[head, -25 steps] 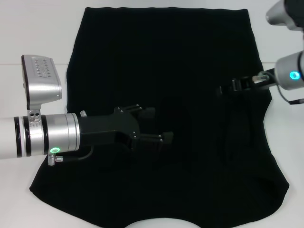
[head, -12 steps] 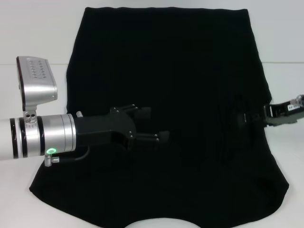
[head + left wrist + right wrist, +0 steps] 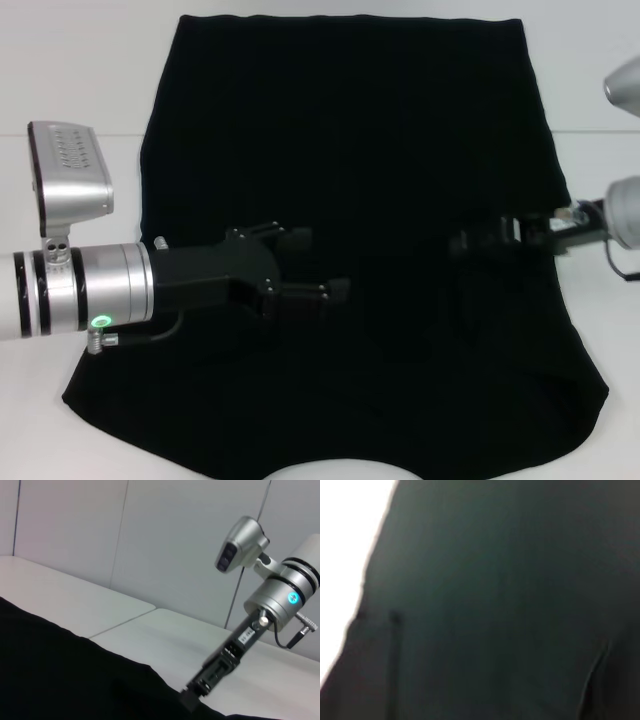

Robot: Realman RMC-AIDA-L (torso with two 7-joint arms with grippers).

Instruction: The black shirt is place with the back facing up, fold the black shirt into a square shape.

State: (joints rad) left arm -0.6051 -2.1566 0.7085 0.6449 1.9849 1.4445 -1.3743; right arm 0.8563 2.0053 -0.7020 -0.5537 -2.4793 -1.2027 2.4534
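Over the flat black shirt [image 3: 350,200], the left gripper [image 3: 320,265] at 8 o'clock sits spread wide, pointing toward the right gripper [image 3: 470,243] at 3 o'clock, whose opening I cannot tell.

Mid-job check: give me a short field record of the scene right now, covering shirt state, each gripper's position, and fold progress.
shirt: black shirt spread flat on the white table, neckline nearest the robot
left gripper: left gripper over the shirt's left-centre, fingers apart, holding nothing
right gripper: right gripper low over the shirt's right side, near its edge
folds: none visible yet
lettering: none showing
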